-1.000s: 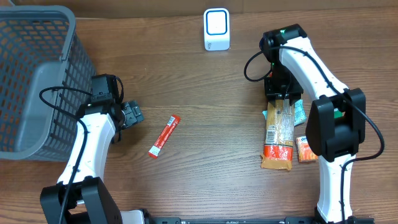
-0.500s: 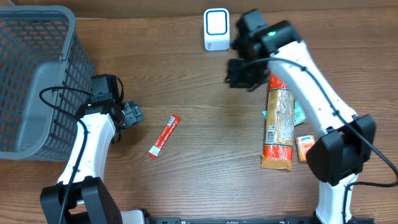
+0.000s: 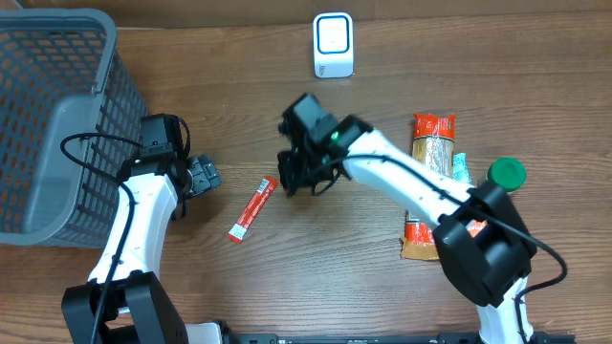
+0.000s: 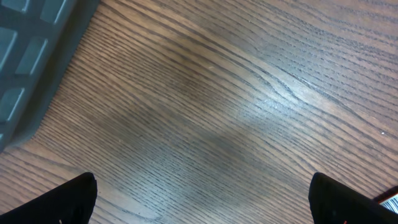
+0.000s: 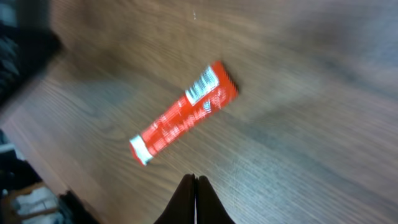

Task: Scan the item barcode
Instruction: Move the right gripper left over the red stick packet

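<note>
Step in hand: treat this as the approach to the red stick-shaped packet (image 5: 183,116), which I judge to be the item to scan.
Item location: the packet lies flat on the wooden bench (image 3: 316,277), between the two arms and just beside the right end effector (image 3: 295,182).
Right end effector: its fingers are pressed together and hold nothing.
Left end effector (image 4: 205,200): its fingers are spread wide over bare bench, and it is empty.
Grasp advice: part the right fingers before you descend. Straddle the packet across its narrow width, near the middle.
Barcode: the white barcode patch (image 5: 203,87) sits at one end of the packet. Keep your fingers off it.
Presentation: carry the packet to the white box scanner with the blue-rimmed window (image 3: 333,45) at the far edge, with the patch facing the window.
Risk: the packet is thin and flat, so the fingers may slide over it.
Count, packets: one red; one teal (image 3: 461,170), partly hidden.
Count, others: one scanner, one grey mesh basket (image 3: 57,115), one orange-ended pasta bag (image 3: 432,153), one green round lid (image 3: 506,173).
</note>
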Controlling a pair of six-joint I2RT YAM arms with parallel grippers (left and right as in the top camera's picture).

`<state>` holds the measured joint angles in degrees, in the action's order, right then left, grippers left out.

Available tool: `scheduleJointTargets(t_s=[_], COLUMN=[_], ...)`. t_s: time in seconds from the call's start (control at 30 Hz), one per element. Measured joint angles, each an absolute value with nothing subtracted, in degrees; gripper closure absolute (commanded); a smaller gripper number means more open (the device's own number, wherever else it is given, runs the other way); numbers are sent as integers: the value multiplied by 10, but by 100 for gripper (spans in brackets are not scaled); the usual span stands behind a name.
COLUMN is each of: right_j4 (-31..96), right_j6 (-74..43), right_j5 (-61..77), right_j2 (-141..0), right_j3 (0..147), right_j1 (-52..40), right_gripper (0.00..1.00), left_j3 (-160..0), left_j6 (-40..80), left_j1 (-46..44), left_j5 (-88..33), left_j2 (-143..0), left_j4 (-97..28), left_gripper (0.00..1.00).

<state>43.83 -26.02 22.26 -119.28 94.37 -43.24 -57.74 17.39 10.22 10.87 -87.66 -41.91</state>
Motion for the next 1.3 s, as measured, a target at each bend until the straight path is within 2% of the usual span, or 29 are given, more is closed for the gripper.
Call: scheduleJointTargets(t_s=[0.27, 1.3], right_j4=[317, 300], right_j6=[-266, -272], right_j5=[222, 190], right_j2=[-1194, -1194], right_j3=[853, 847], right_j1=[-482, -492], right_gripper=[96, 96], left_j3=[-577, -577], left_j6=[174, 174], left_j1=[102, 102], left_j5=[109, 109], left_j2=[-876, -876], left_j4=[-419, -419], left_gripper=[0, 0])
